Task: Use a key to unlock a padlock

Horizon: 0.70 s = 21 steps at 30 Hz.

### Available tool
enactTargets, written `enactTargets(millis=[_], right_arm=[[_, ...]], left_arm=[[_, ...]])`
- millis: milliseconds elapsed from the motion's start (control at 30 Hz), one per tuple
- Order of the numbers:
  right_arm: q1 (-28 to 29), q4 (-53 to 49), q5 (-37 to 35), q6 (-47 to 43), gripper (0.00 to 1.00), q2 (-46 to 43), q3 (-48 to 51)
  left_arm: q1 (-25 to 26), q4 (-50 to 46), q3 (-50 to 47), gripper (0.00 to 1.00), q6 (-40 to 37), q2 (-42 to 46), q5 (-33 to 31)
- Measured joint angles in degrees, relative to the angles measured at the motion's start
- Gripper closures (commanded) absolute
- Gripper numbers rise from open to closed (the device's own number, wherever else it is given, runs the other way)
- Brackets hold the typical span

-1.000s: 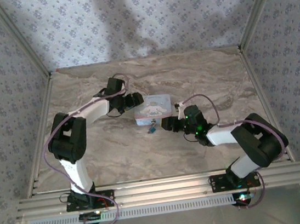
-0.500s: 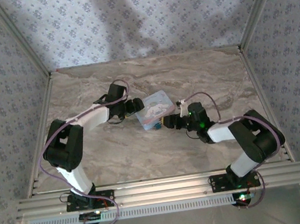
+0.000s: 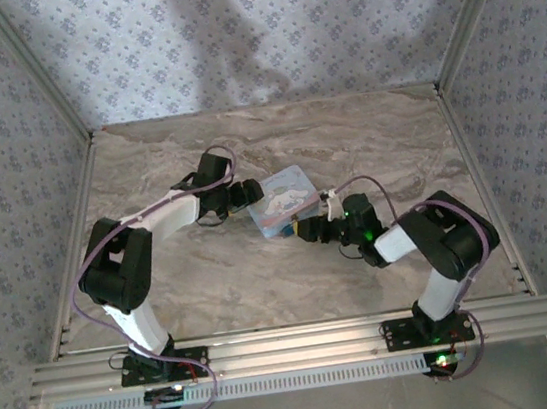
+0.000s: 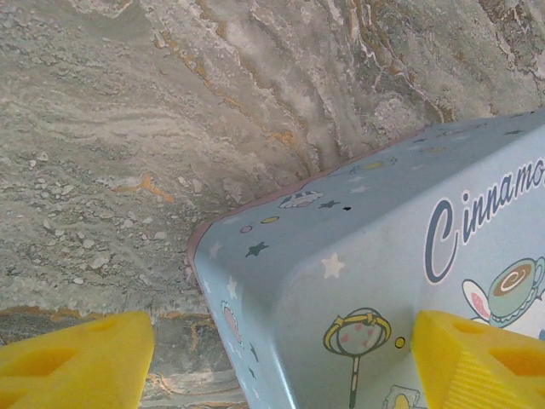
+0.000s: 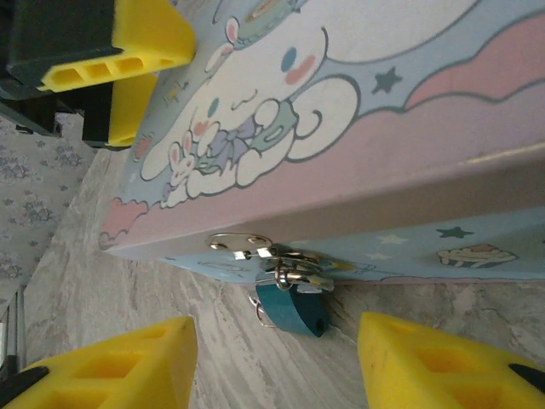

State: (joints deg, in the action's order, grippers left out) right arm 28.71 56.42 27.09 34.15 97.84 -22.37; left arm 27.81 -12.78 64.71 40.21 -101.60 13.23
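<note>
Marble table point(image 3: 213, 283): the left gripper point(image 4: 281, 332) is spread wide astride a corner of the tin point(image 5: 341, 128), clamping nothing. The right gripper point(image 5: 277, 332) gapes too, empty, its fingers point(image 5: 128, 362) flanking the padlock point(image 5: 294, 308), which hangs at the tin's clasp point(image 5: 243, 243). Since a second ago the tin has swung askew and the right gripper has dipped slightly.

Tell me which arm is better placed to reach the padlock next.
Right. The right gripper, open, faces the padlock hanging from the tin, framed between its fingers. The left gripper, open, straddles a corner at the tin's other end.
</note>
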Motion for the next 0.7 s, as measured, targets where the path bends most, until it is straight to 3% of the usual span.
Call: enactTargets(millis=[700], right_arm=[[1.44, 10.27, 1.25, 5.53, 0.55, 9.55, -2.67]], left_arm=[[0.0, 0.02, 0.0, 0.21, 0.0, 0.0, -0.04]])
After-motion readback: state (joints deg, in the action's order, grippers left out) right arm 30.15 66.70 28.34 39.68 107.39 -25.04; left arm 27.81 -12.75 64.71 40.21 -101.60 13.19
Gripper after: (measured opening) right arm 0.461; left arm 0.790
